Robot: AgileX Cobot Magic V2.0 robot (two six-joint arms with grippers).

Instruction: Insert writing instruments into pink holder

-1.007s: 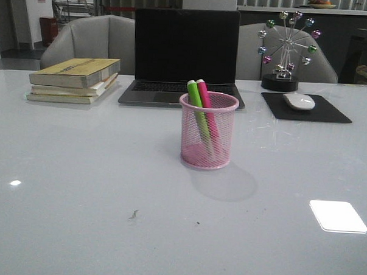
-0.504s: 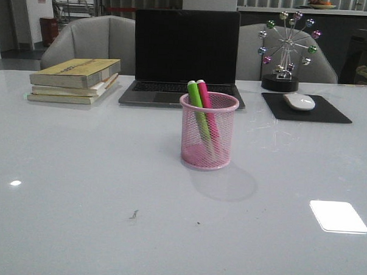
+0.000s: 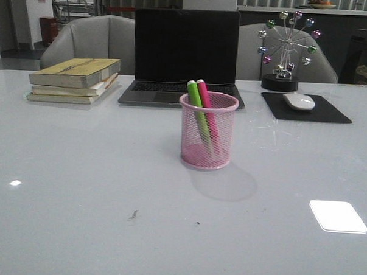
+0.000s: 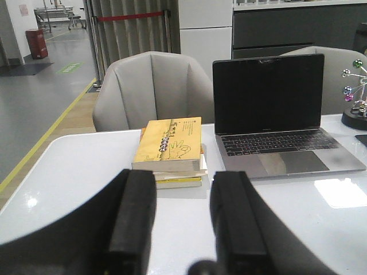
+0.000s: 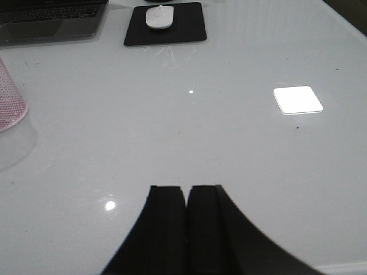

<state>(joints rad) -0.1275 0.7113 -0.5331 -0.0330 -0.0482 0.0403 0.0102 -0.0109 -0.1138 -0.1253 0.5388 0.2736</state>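
Observation:
The pink holder (image 3: 207,131) stands mid-table in the front view, a round wire-mesh cup. Both writing instruments stand inside it, leaning left: a lime green pen (image 3: 195,95) and a magenta pen (image 3: 203,94), their tops above the rim. Neither arm shows in the front view. In the left wrist view my left gripper (image 4: 183,189) is open with nothing between its fingers, pointing toward the books. In the right wrist view my right gripper (image 5: 186,192) is shut on nothing, over bare table, with an edge of the holder (image 5: 10,100) off to one side.
A stack of books (image 3: 74,79) lies at the back left, and an open laptop (image 3: 184,57) stands behind the holder. A white mouse (image 3: 299,101) on a black pad (image 3: 305,109) and a ball-wheel ornament (image 3: 287,47) sit at the back right. Grey chairs stand behind the table.

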